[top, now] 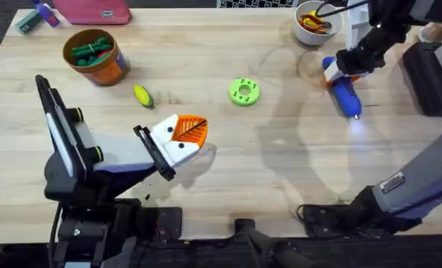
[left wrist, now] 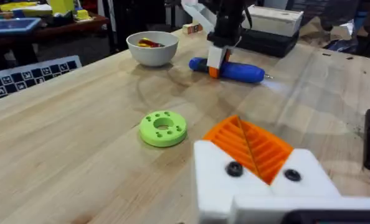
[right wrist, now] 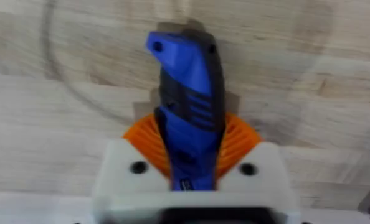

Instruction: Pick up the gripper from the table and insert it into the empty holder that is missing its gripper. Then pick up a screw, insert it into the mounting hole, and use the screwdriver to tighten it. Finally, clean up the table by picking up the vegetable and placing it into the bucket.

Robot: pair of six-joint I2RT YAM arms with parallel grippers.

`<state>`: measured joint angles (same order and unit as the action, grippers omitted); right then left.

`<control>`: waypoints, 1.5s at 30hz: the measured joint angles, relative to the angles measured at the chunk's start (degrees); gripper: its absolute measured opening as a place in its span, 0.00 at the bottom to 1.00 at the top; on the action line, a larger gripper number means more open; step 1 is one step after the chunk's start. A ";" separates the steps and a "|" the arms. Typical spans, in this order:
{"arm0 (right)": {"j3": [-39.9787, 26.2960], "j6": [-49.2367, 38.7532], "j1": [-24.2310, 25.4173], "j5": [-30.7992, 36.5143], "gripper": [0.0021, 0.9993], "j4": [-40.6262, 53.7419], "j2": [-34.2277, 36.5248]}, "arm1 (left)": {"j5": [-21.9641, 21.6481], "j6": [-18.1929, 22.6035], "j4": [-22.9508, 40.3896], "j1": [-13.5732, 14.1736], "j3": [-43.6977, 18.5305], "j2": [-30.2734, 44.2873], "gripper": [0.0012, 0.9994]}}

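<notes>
A blue pen-shaped screwdriver lies flat on the wooden table in the upper right of the overhead frame, just below a white bowl holding red and yellow bits. Its long axis runs diagonally, the blunt end toward the upper left and the thin tip toward the lower right, where a faint glow falls on the wood. The right gripper sits over the blunt half, its orange ribbed pads closed against both sides of the blue body near the dark grip section. The tool looks rigid, smooth-cased and probably moderately heavy, so it could pivot or slip; a hold near the ribbed dark middle seems safest. The left gripper is held above the table in the centre left of the overhead frame, its two orange wedges pressed together with nothing between them. A green disc lies in the upper middle, the yellow vegetable to its left, and the orange-brown bucket holding dark green pieces sits at the upper left.
</notes>
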<state>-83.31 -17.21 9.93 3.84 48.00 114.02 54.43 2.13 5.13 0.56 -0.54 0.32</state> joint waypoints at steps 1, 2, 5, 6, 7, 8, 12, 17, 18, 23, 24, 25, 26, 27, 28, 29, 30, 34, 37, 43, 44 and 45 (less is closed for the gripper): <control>0.00 -0.06 0.00 0.10 0.10 -0.09 0.12 | 0.00 0.00 0.00 0.00 0.00 0.00 0.01; 0.00 0.13 0.00 0.37 0.04 -0.04 0.29 | 0.00 0.00 0.00 0.00 0.00 0.00 0.01; 0.00 0.04 0.00 0.50 0.02 -0.06 0.34 | 0.00 0.00 0.00 0.00 0.00 0.00 0.01; 0.00 0.04 0.00 0.63 0.02 -0.03 0.34 | 0.00 0.00 0.00 0.00 0.00 0.00 0.01; 0.00 0.04 0.00 0.63 0.02 0.02 0.34 | 0.00 0.00 0.00 0.00 0.00 0.00 0.01; 0.00 0.04 0.00 0.63 0.02 0.07 0.34 | 0.00 0.00 0.00 0.00 0.00 -0.01 0.01; -0.13 0.02 0.00 0.76 0.02 1.33 0.34 | 0.00 0.00 0.00 0.00 0.00 0.00 0.01; -1.14 0.47 0.00 0.83 0.02 5.33 0.34 | 0.00 0.00 0.00 0.00 0.00 0.00 0.01; -1.74 0.71 0.00 0.83 0.02 6.31 0.18 | 0.00 0.00 0.00 0.00 0.00 0.00 0.01; -5.96 2.25 0.00 0.81 0.02 9.49 -3.34 | 0.00 0.00 0.00 0.00 0.00 0.00 0.01; -6.98 2.75 0.00 0.81 0.02 9.86 -4.77 | 0.00 0.00 0.00 0.00 0.00 -0.02 0.01; -7.94 3.31 0.00 0.82 0.02 10.06 -6.21 | 0.00 0.00 0.00 0.00 0.00 -0.02 0.01; -8.93 3.83 0.00 0.83 0.02 10.17 -7.76 | 0.00 0.00 0.00 0.00 0.00 0.00 0.01; -10.02 4.34 0.00 0.83 0.02 10.28 -9.47 | 0.00 0.00 0.00 0.00 0.00 0.00 0.01; -11.02 4.91 -0.03 0.83 0.02 10.37 -10.94 | 0.00 0.00 0.00 0.00 0.00 -0.01 0.01; -12.00 5.44 -0.16 0.81 0.02 10.39 -12.40 | 0.00 0.00 0.00 0.00 0.00 -0.02 0.01; -12.99 6.06 -0.31 0.85 0.02 10.35 -13.92 | 0.00 0.00 0.00 0.00 0.00 0.00 0.01; -16.15 8.46 -1.99 0.85 0.02 9.80 -18.44 | 0.00 0.00 0.00 0.00 0.00 -0.01 0.01; -17.86 10.66 -4.71 0.85 0.02 7.21 -20.95 | 0.00 0.00 0.00 0.00 0.00 0.00 0.01; -18.69 15.45 -11.99 0.83 0.02 -1.36 -26.02 | 0.00 0.00 0.00 0.00 0.00 0.00 0.01; -18.69 16.27 -13.40 0.81 0.02 -2.59 -27.01 | 0.00 0.00 0.00 0.00 0.00 -0.01 0.01; -18.70 17.11 -14.76 0.81 0.02 -3.66 -27.94 | 0.00 0.00 0.00 0.00 0.00 -0.02 0.01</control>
<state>-102.01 -0.10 -4.82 4.64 44.34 86.09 54.43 2.13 5.13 0.56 -0.54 0.30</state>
